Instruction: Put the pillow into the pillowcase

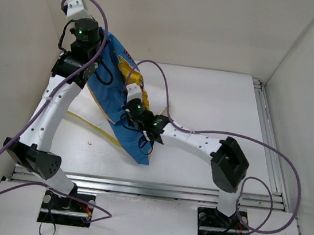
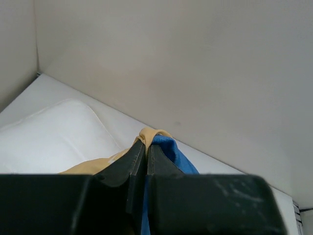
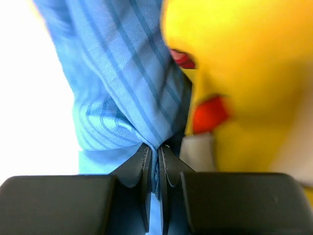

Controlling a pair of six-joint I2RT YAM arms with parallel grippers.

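The blue and yellow pillowcase (image 1: 110,101) hangs from high at the back left down to the table. My left gripper (image 2: 145,146) is shut on its top edge, with a tan layer and a blue layer (image 2: 172,151) bunched at the fingertips. My right gripper (image 3: 157,147) is shut on a fold of the blue striped fabric (image 3: 122,73), beside the yellow cartoon face (image 3: 254,63). In the top view the right gripper (image 1: 131,87) sits at the middle of the hanging cloth. The white pillow (image 2: 49,142) lies flat on the table below; its yellow piping (image 1: 89,125) shows beside the cloth.
White walls (image 1: 181,22) enclose the table on three sides. A metal rail (image 1: 267,138) runs along the right edge and another along the front (image 1: 147,189). Purple cables (image 1: 278,162) loop off both arms.
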